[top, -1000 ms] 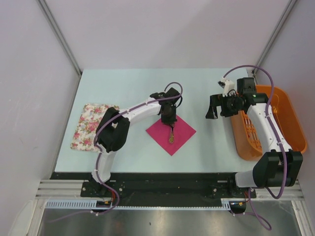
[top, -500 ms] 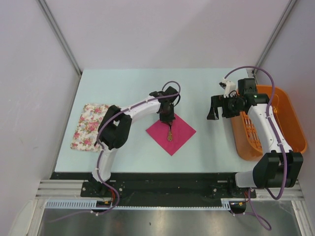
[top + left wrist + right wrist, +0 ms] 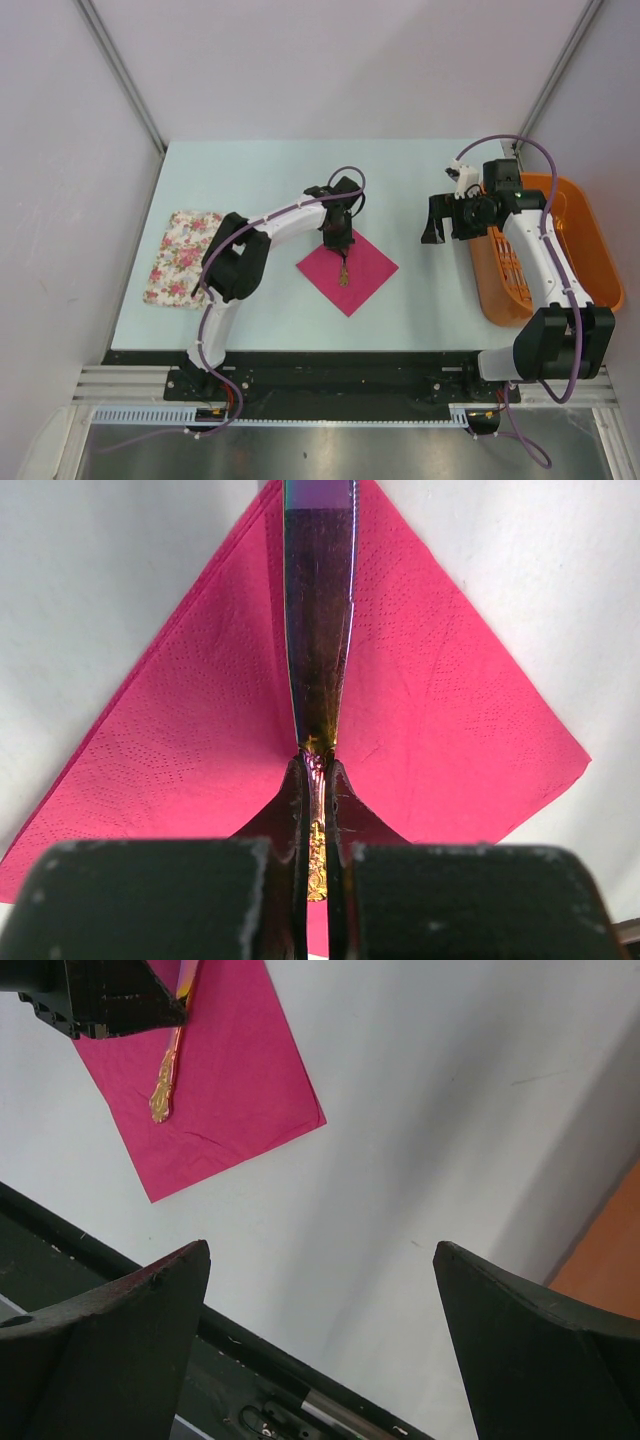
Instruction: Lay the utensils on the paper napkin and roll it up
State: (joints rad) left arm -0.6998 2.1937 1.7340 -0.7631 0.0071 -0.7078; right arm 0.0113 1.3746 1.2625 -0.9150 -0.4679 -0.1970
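The magenta-pink paper napkin [image 3: 372,264] lies as a diamond at the table's middle. My left gripper [image 3: 337,238] stands over its far corner, shut on a utensil [image 3: 345,274]. The left wrist view shows the fingers [image 3: 296,795] pinching the utensil [image 3: 318,630] where its gold ornate handle meets a purple iridescent blade, with the napkin [image 3: 200,740] under it. My right gripper [image 3: 432,228] is open and empty, to the right of the napkin. Its wrist view shows the napkin [image 3: 220,1070], the gold handle [image 3: 163,1088] over it, and the wide-open right gripper [image 3: 320,1250].
An orange tub [image 3: 592,240] stands at the table's right edge, beside the right arm. A floral cloth mat [image 3: 185,257] lies at the left edge. The table's dark front rail [image 3: 120,1290] shows in the right wrist view.
My left gripper has shifted slightly left and back with the utensil, still over the napkin. The right arm has barely moved.
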